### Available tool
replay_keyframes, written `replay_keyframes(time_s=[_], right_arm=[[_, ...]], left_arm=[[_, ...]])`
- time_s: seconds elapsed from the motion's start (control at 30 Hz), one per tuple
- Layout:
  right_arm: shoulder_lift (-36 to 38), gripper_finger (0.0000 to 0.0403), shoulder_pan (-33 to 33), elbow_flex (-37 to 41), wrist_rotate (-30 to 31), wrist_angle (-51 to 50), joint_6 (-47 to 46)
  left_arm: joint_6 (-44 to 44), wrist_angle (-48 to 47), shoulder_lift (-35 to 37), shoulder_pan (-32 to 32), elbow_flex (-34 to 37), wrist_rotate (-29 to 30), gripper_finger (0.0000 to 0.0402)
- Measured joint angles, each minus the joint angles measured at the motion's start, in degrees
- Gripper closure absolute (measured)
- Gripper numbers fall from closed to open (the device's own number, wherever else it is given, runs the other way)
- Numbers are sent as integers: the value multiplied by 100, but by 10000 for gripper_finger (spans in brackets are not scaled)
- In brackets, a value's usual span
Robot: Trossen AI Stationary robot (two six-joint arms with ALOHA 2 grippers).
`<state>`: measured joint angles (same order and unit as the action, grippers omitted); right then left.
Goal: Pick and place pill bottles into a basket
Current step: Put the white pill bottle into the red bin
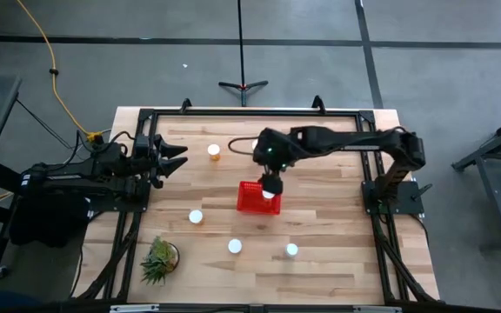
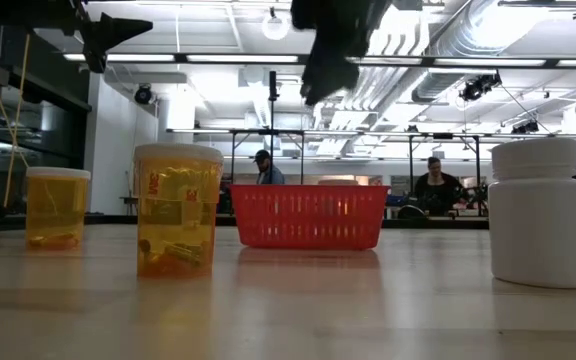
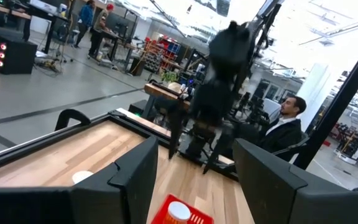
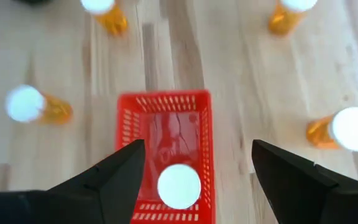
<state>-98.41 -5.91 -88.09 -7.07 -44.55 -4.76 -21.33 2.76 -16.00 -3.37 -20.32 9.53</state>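
Observation:
The red basket (image 1: 252,198) stands at the table's middle, and it also shows in the right wrist view (image 4: 164,118). One pill bottle, white cap up (image 4: 179,185), stands inside it at its right end. My right gripper (image 1: 271,184) hangs open above that bottle, fingers pointing down, one on each side of the cap and apart from it (image 4: 197,149). Several more orange bottles stand on the wood: one far left of the basket (image 1: 214,152), one just behind it and three nearer the front (image 1: 196,217), (image 1: 235,247), (image 1: 292,250). My left gripper (image 1: 183,157) waits open at the table's left.
A small green spiky plant (image 1: 159,259) stands at the front left. A black frame (image 1: 250,111) runs along the table's far and side edges. In the low view, people sit behind the table (image 2: 435,185). Bare wood lies to the right of the basket (image 1: 329,200).

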Motion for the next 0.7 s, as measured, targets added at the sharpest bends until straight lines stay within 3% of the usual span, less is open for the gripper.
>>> replay_keyframes(time_s=[0.3,0.7], right_arm=[[809,116,742,-44,13,-289,-581],[811,116,2280,-31,213,-1100,-548]], left_arm=[[1,3,1,0,0,-6,156],[1,5,-1,0,0,-8,156]])
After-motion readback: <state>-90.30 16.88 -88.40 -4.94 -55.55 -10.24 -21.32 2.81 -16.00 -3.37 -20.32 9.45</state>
